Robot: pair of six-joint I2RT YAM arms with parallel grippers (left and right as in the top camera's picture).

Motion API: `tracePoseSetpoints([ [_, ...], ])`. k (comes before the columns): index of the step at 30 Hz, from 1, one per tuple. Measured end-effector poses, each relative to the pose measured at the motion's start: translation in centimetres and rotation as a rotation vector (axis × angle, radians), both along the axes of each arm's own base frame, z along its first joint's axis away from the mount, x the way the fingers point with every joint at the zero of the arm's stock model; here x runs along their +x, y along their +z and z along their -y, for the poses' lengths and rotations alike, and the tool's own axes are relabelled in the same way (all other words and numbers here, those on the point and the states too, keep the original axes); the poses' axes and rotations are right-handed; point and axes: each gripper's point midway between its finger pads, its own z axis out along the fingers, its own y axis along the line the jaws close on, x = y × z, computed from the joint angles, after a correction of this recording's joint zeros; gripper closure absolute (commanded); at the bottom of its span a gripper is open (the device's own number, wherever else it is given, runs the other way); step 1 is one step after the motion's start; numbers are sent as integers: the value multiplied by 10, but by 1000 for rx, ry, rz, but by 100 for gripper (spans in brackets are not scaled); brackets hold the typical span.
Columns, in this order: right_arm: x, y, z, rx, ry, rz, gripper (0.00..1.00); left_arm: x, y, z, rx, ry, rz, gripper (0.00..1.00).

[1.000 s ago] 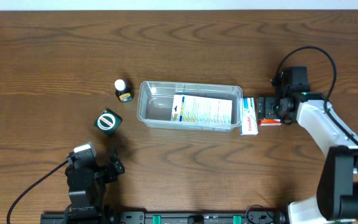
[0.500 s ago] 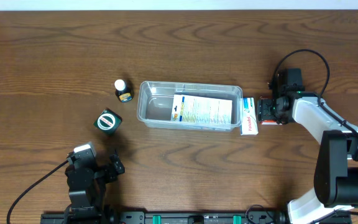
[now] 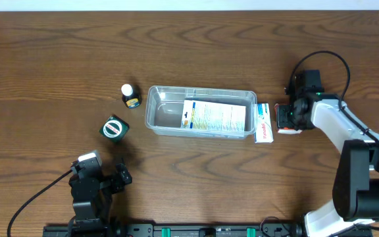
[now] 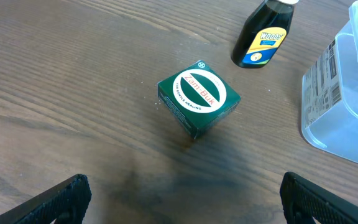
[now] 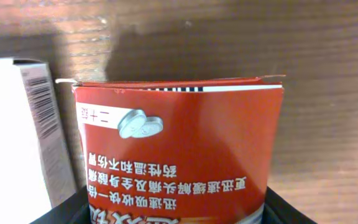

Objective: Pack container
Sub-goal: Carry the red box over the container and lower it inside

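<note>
Right gripper (image 3: pixel 281 120) closed on red box (image 5: pixel 179 155), just beside white box (image 3: pixel 263 123) outside container (image 3: pixel 151 108). One carton (image 3: pixel 216 116) inside; green box (image 3: pixel 114 128), dark bottle (image 3: pixel 130 96) unpacked too.

Parked low by the near edge on the left, left gripper (image 4: pixel 182 198) spread wide; reaching in from the right edge, right gripper (image 3: pixel 285 119) apparently clamped on red box (image 5: pixel 179 155)
</note>
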Motion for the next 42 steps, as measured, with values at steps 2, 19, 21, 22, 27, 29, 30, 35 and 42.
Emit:
tracePoseSetpoints([
  [2,5,15,-3,1,10,21,50,0,0,0,0,0,0,2],
  [19,10,138,-174,-2,712,367,52,0,0,0,0,0,0,2],
  [21,8,137,-187,-14,800,382,53,0,0,0,0,0,0,2],
  [22,8,137,-190,-19,828,387,54,0,0,0,0,0,0,2],
  [27,5,124,-198,-29,924,361,55,0,0,0,0,0,0,2],
  [29,5,116,-198,-31,941,338,55,0,0,0,0,0,0,2],
  [30,5,112,-199,-31,946,327,56,0,0,0,0,0,0,2],
  [35,-1,85,-200,-22,973,241,57,0,0,0,0,0,0,2],
  [42,-5,71,-198,-24,979,187,36,0,0,0,0,-1,0,2],
])
